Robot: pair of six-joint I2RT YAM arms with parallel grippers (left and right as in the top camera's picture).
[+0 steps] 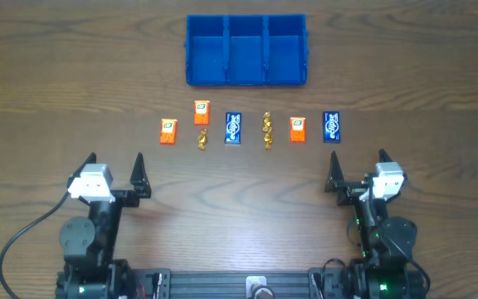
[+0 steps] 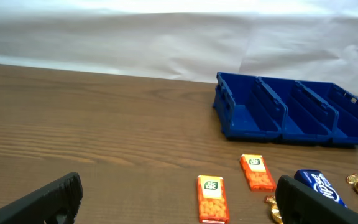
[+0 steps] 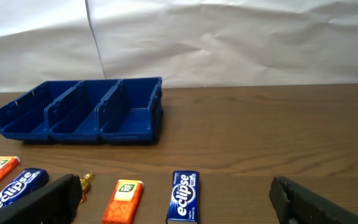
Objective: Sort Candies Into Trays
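Well, the orange box (image 1: 168, 131) at the left end of the row is the piece closest to my left claw (image 1: 116, 169). It sits just ahead of that claw, toward the far edge of the bench (image 1: 56, 100), and a little inward toward the middle. Its long axis runs from the near edge to the far edge, so I judge the claw would close across its narrow width if I came down without turning the wrist.

At the other end of the row the blue pack (image 1: 331, 126) lies the same way. It is ahead of my right claw (image 1: 358, 169) and much nearer to it than to the left one. Between these two ends lie a second orange box (image 1: 201, 112), gold wrapped sweets (image 1: 202, 139), another blue pack (image 1: 233, 127), more gold sweets (image 1: 266, 123) and a third orange box (image 1: 297, 129).

Both claws stand wide apart just short of the row, holding nothing and touching none of the candies. Beyond the row, by the middle of the far edge, the blue tray (image 1: 246, 79) sits with its three compartments empty.
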